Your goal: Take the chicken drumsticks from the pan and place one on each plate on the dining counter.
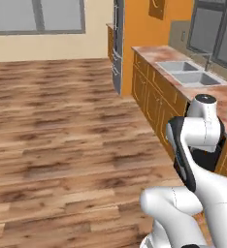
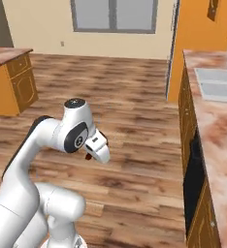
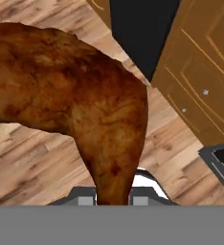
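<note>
The gripper is pinched tight on one chicken drumstick; in the hand view the narrow bone end runs down between the jaws while the fat meaty end bulges out ahead of them, well clear of the floor. In the right base view only a small dark-red bit of the meat peeks out beneath the white hand. Just below and beyond the hand lies bare wooden floor, with the orange cabinet fronts of the worktop off to one side. Farther out, a corner of the dining counter shows across the room, well apart from the hand. This looks like the carry leg: keep the pinch firm, hold the wrist level so the heavy end does not lever loose, and avoid swinging the arm sharply while the base travels.
</note>
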Robot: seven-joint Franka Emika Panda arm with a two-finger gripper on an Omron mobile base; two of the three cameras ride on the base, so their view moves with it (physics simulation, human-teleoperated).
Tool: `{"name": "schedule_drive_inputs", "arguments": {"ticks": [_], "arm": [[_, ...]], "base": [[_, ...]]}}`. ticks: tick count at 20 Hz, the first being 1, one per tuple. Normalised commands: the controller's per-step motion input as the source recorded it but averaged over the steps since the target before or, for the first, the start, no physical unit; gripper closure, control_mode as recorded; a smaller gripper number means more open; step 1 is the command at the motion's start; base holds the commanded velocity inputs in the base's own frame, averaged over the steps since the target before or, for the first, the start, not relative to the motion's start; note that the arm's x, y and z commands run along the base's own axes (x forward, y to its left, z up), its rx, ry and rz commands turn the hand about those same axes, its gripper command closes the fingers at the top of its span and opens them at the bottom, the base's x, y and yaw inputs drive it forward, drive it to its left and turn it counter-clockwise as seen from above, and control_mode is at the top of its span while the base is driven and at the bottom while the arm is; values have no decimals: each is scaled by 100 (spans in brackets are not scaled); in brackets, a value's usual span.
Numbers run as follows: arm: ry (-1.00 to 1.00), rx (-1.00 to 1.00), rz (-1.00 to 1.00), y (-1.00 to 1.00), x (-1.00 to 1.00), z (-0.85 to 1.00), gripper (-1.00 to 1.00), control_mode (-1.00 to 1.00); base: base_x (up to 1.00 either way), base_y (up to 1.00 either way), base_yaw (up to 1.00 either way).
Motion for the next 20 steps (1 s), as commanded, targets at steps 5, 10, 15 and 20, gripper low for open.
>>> {"name": "schedule_drive_inputs", "arguments": {"ticks": [5, 10, 15, 20], "arm": [[0, 0, 0, 0, 0, 0, 100, 100], [0, 0, 0, 0, 0, 0, 100, 100], [0, 0, 0, 0, 0, 0, 100, 100], [0, 0, 0, 0, 0, 0, 100, 100]], "base": [[-7, 0, 100], [-1, 0, 100], [14, 0, 93], [84, 30, -14]]}}
